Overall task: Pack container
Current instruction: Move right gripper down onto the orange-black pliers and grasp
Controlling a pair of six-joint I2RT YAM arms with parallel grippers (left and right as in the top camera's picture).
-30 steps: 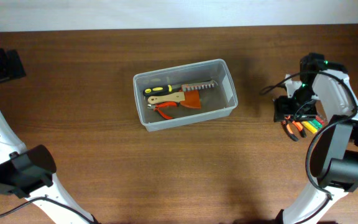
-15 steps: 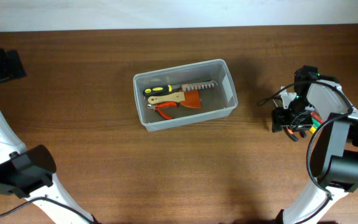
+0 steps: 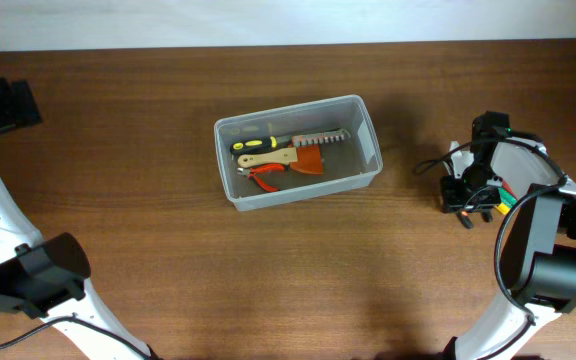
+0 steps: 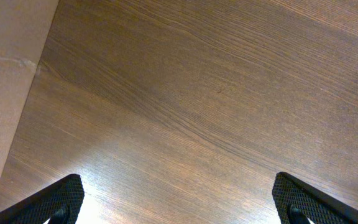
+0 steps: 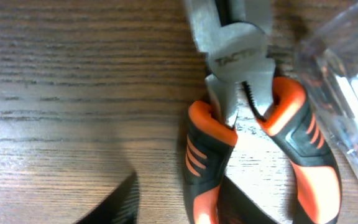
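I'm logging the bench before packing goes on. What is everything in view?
container: one, clear, table centre
saw: one, black and yellow handle, in the container
red-handled tool: one, red, in the container
orange piece: one, orange, in the container
pliers: one, orange and black handles, table right
bit case: one, clear, coloured bits, beside the pliers
table: one, brown wood
left gripper: one, black, open above bare table
right gripper: one, black, over the pliers

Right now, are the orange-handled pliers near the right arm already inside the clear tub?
No, the pliers lie flat on the wooden table, well apart from the container.
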